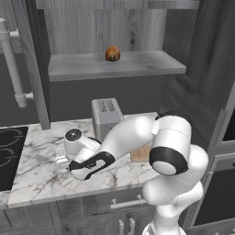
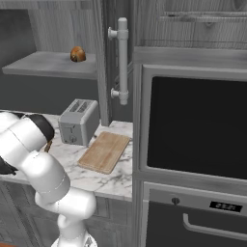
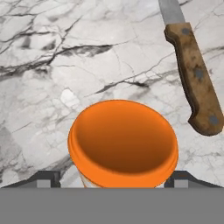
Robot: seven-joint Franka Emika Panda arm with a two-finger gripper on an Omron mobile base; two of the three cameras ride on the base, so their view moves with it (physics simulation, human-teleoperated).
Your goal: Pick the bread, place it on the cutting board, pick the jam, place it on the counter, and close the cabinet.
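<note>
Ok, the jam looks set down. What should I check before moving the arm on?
1. Jam upright on the counter: ok.
2. Gripper open, a fingertip on either side of the jar: ok; clearance cannot tell.
3. Knife apart from the jam: ok.
4. Bread on the cutting board: not ok, it sits on the cabinet shelf.
5. Cutting board free for the bread: ok.
6. Cabinet closed: not ok, open.
</note>
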